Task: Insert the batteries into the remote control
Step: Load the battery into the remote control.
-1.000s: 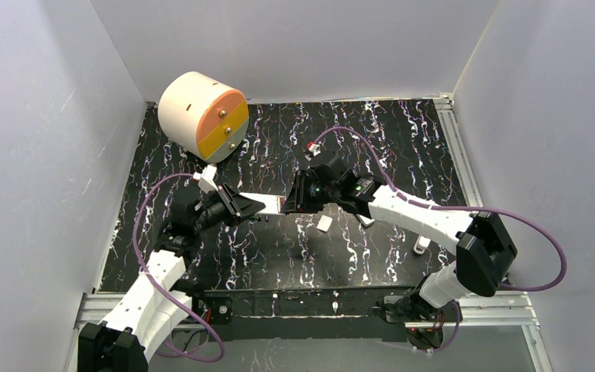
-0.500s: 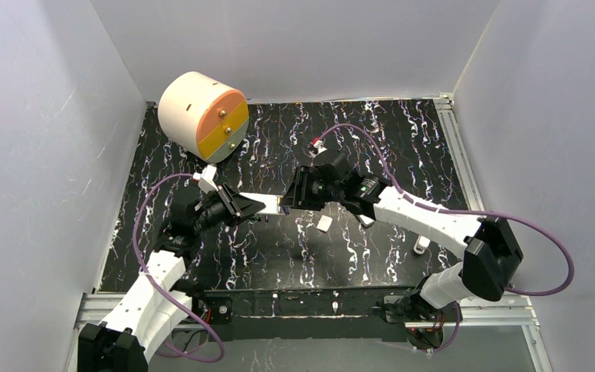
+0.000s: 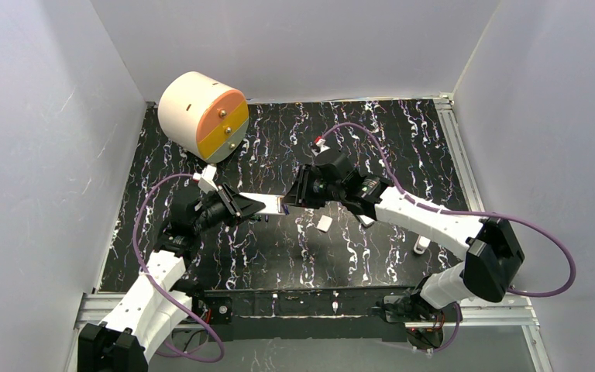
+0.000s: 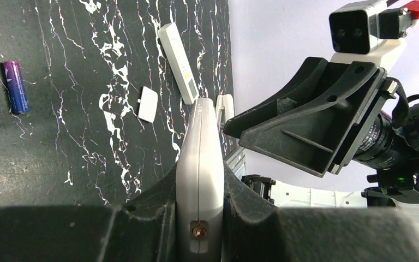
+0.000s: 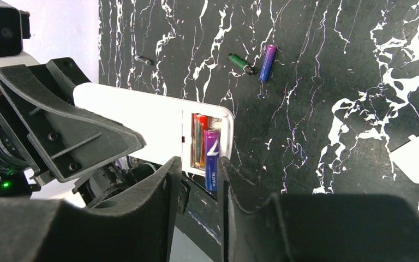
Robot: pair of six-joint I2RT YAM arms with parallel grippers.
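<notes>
My left jaws clamp the white remote control (image 5: 142,123) above the desk (image 3: 403,132). My right jaws are open around a purple battery (image 5: 211,155), its tip in the remote's open bay beside a red-orange battery (image 5: 198,139). A second purple battery (image 5: 267,63) and a dark green battery (image 5: 241,64) lie loose on the desk.

cream drum (image 3: 200,115), orange-and-yellow face, lies on its side at the back-left corner of your black marbled mat (image 3: 279,124) | small white tile (image 3: 324,223) sits well right of the drum, nearer you | slim white spare remote (image 3: 422,246) lies farther right of the drum
</notes>
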